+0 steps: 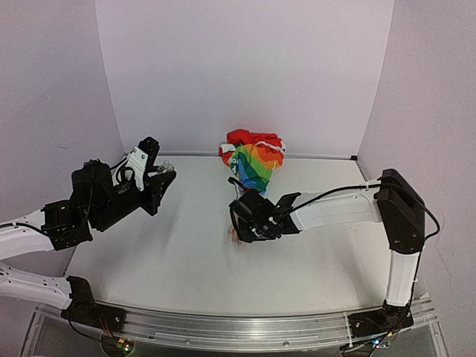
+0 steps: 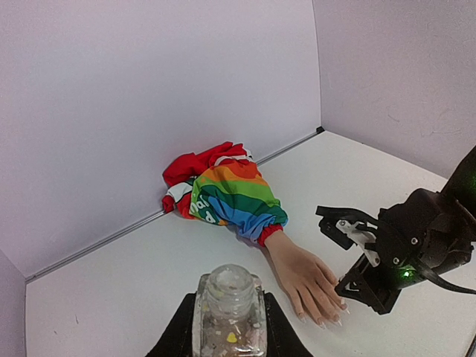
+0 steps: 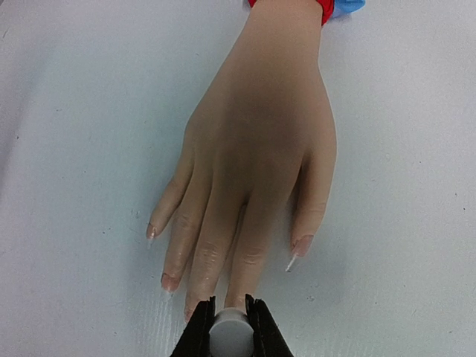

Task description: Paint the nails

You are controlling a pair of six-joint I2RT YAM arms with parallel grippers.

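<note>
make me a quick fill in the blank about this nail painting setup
1. The left gripper is shut on a small clear ____.
2. The fake hand lies palm ____ on the table.
3. The right gripper, shut on a grey cap, is right at that hand's ____.
Missing: bottle; down; fingertips.

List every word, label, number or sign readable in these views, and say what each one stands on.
rainbow-striped sleeve: a few white characters near its folded edge, too blurred and creased to read.
small clear bottle: no label visible.
pale round cap: no marking visible.
fake hand and table: no text.
</note>
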